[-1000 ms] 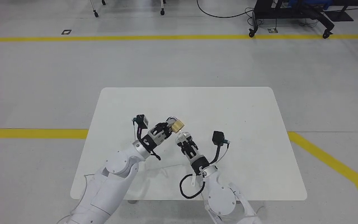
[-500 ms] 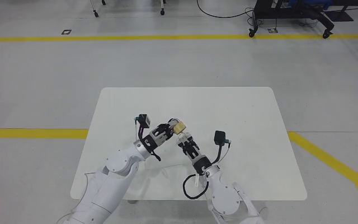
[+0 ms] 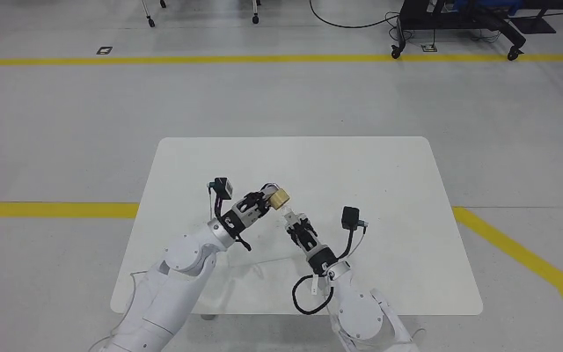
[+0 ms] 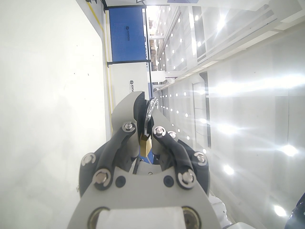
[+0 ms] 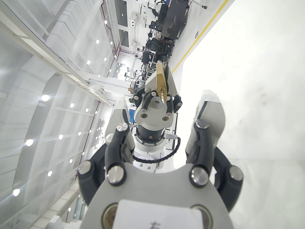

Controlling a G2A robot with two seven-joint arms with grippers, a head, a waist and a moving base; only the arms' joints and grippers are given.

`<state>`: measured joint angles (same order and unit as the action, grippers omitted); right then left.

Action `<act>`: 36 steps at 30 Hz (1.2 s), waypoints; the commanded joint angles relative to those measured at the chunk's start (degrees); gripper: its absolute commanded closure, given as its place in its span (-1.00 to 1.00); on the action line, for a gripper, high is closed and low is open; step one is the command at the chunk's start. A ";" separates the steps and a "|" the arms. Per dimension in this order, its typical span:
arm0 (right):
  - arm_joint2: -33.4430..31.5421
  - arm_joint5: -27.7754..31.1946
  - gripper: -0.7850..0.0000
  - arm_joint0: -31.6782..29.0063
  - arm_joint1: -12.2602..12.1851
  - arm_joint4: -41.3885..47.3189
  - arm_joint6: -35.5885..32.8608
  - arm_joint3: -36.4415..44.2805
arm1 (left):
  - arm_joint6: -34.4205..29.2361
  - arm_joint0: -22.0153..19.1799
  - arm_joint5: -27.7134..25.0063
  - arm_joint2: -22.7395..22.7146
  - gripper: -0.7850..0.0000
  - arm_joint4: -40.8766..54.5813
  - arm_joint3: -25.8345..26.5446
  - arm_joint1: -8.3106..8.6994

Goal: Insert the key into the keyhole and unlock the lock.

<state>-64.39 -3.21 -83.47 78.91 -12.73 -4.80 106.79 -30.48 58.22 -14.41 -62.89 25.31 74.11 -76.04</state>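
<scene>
Brass padlock (image 3: 279, 199) sits clamped between the jaws of the left gripper (image 4: 146, 110), which are pressed in on it. A silver key (image 5: 163, 97) sticks out of its keyhole. The right gripper (image 5: 165, 101) has its jaws spread and holding nothing, with the key just ahead of the gap between them.

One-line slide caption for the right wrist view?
Open right gripper faces the left gripper holding the padlock, key in keyhole.
</scene>
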 commanded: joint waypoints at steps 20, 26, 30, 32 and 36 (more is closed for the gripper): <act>-0.46 -2.91 1.00 -0.54 -0.24 -1.91 -3.09 1.11 | 7.39 3.46 -1.35 -1.26 1.00 -8.58 4.52 0.01; -0.57 -2.98 1.00 -0.33 -0.21 -1.70 -3.26 0.89 | 7.51 3.59 -1.30 -1.20 1.00 -9.12 4.74 -0.13; -0.57 -3.17 1.00 -0.27 -0.17 -1.57 -3.12 0.85 | 7.53 3.64 -1.30 -1.10 1.00 -9.64 4.83 -0.22; -0.53 -3.20 1.00 -0.18 -0.15 -1.55 -3.11 0.78 | 7.45 3.67 -1.28 -1.06 1.00 -9.77 4.80 -0.26; -0.48 -3.27 1.00 -0.14 -0.10 -1.53 -2.82 0.74 | 7.82 3.88 -1.29 -0.86 1.00 -10.82 5.09 -0.34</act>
<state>-64.88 -6.48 -83.61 78.80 -14.26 -7.67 107.53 -22.71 62.01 -15.70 -63.83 14.70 79.08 -76.36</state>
